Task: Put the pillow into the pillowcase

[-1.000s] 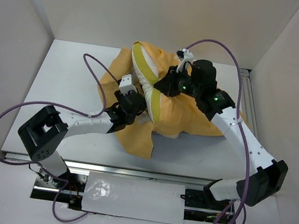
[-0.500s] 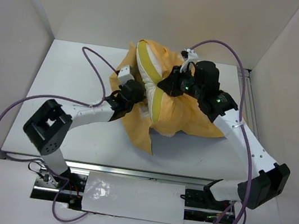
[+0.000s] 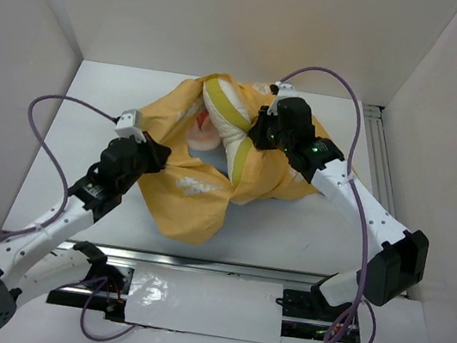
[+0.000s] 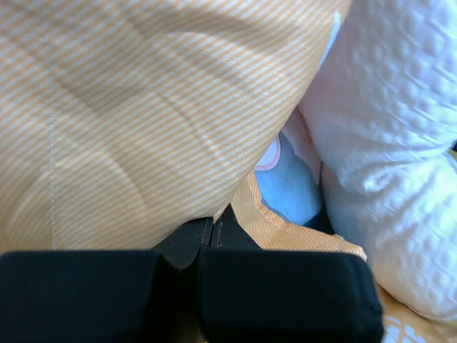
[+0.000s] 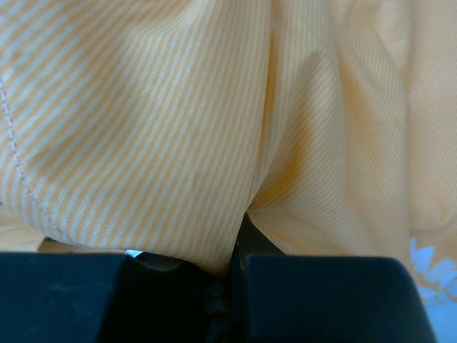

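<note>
The mustard-orange pillowcase (image 3: 194, 197) lies bunched across the middle of the table, and its mouth is stretched toward the left. The white pillow (image 3: 225, 110) with its yellow edge sticks up out of the folds at the back. My left gripper (image 3: 159, 157) is shut on the pillowcase's left edge. The left wrist view shows the hem (image 4: 271, 221) pinched at my left gripper (image 4: 213, 227), with the quilted pillow (image 4: 400, 143) to the right. My right gripper (image 3: 258, 133) is at the pillow's right side, shut on pillowcase cloth (image 5: 178, 143). In the right wrist view that gripper (image 5: 239, 239) has striped fabric filling everything beyond it.
White walls enclose the table on three sides. A metal rail (image 3: 380, 156) runs along the table's right edge. Purple cables (image 3: 64, 111) loop over both arms. A white plate (image 3: 208, 303) covers the mount at the near edge.
My left gripper closed on the pillowcase edge and drew back to the left and nearer, spreading the cloth out. The right gripper stayed shut and shifted slightly lower.
</note>
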Available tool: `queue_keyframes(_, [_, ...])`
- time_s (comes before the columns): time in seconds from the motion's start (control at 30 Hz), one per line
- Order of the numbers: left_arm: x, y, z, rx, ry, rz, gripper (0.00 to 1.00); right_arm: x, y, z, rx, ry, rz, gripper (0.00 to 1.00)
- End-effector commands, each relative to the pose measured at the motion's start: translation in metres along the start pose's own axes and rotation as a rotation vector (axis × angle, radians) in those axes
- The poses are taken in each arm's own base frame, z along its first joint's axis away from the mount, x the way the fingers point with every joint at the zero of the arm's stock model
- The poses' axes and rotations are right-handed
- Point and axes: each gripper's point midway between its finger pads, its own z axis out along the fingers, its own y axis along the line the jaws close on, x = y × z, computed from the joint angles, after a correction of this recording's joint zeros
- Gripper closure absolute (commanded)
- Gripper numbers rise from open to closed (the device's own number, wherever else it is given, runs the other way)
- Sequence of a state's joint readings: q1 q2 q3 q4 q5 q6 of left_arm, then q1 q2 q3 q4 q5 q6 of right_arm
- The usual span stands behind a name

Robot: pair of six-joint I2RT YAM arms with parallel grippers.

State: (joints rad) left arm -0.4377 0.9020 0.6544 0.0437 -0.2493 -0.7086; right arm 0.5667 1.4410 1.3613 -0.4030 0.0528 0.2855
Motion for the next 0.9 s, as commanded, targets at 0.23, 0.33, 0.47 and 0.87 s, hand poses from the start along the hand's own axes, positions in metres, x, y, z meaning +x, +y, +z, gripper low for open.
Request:
queue_keyframes(0.23, [-0.015,-0.037,-0.018,0.25,0.056,0.118,1.0,0.093,0.033,0.066,0.012,0.213,-0.214,1.0])
queue_keyframes(0.33, [-0.017,-0.055,-0.023,0.355,0.08,0.129,1.0,0.126,0.042,0.085,0.008,0.288,-0.234,1.0])
queue_keyframes(0.47, [-0.046,-0.053,-0.038,0.323,0.004,0.148,1.0,0.151,0.02,0.101,0.128,0.35,-0.236,1.0])
queue_keyframes(0.87, [-0.084,-0.001,-0.061,0.004,-0.073,0.058,0.95,0.223,-0.032,0.122,0.377,0.529,-0.308,1.0])
